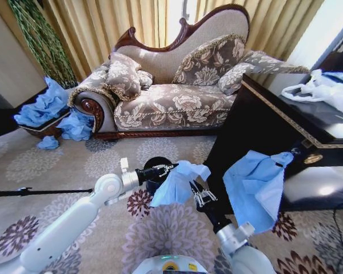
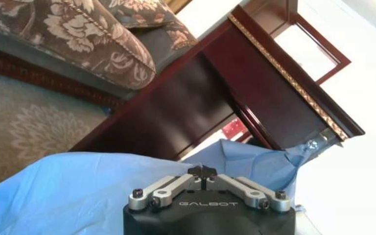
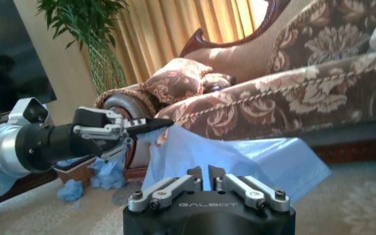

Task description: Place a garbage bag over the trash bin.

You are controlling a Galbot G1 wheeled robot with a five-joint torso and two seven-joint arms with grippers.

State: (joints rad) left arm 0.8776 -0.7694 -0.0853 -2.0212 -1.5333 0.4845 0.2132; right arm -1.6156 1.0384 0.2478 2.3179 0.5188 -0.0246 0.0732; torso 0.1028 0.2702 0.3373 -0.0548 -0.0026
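One thin light-blue translucent garbage bag (image 1: 177, 182) hanging over one small black cylindrical trash bin (image 1: 151, 171), pinched at its upper edge by left gripper (image 1: 169, 168). Right gripper (image 1: 199, 197) closing beside bag's lower edge.

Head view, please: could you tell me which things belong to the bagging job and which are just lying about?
Job:
garbage bag, pinched by left gripper
trash bin, beneath it

Lying about:
blue bag hanging off the cabinet
white plastic bags
sofa
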